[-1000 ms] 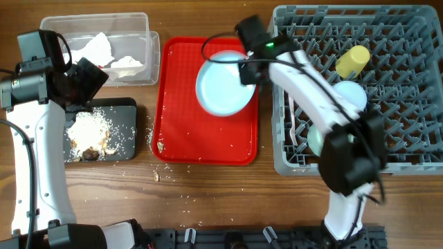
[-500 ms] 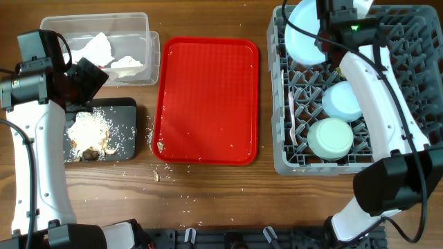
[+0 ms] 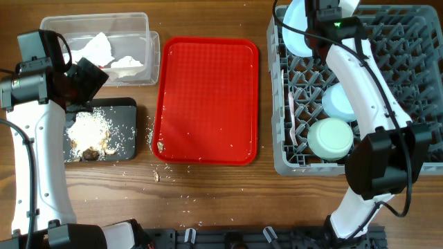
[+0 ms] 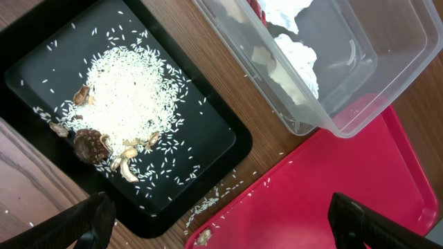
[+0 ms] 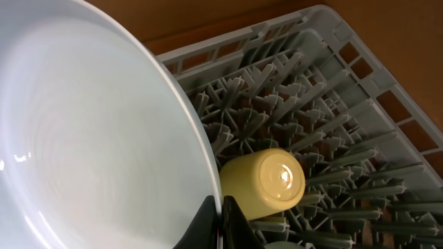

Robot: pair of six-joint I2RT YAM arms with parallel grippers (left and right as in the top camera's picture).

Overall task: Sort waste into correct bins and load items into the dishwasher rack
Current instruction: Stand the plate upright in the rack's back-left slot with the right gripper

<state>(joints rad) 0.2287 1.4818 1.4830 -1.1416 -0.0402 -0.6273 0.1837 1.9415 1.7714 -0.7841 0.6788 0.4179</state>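
Right gripper [image 5: 219, 220]: we log the fingers pinched tight on the rim of the light blue plate [image 3: 297, 31]. The plate stands steeply tilted over the upper-left corner of the dishwasher rack [image 3: 415, 90] (we cannot tell whether it touches the pegs). The yellow cup [image 5: 266, 178] lies in the rack just beside the plate. Left gripper [image 4: 221, 225]: fingers spread wide, holding nothing, above the black tray [image 4: 34, 69] of rice and scraps at centre left. We see napkins [image 3: 100, 48] in the clear tub [image 3: 138, 28], upper left.
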